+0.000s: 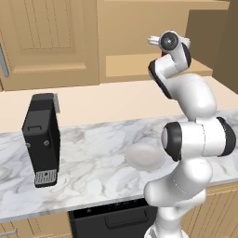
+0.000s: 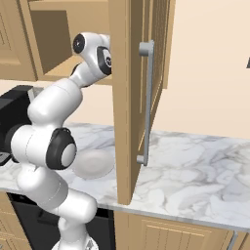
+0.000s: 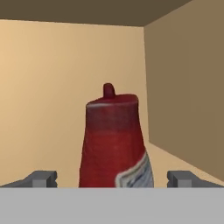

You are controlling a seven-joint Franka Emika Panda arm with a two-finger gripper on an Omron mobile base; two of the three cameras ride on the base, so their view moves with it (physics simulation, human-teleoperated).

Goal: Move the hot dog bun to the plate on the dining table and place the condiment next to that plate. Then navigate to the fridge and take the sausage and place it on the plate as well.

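The condiment (image 3: 113, 140), a dark red bottle with a pale label and a narrow top, stands upright on the shelf of an open upper cabinet, close in front of the hand camera. My gripper (image 3: 113, 178) is open, and its two fingertips (image 3: 43, 178) stand wide apart on either side of the bottle's base without touching it. In the left base view the arm reaches up and back, with the hand (image 1: 169, 42) at the cabinet opening. A sliver of the red condiment (image 1: 162, 54) shows just behind the hand there.
The open cabinet door (image 2: 134, 97) with its long grey handle (image 2: 146, 102) hangs right of the arm. Below it on the marble counter (image 1: 93, 162) are a black coffee machine (image 1: 42, 139) and a small white plate (image 1: 145, 156). The cabinet's side wall (image 3: 188, 96) is close on the bottle's right.
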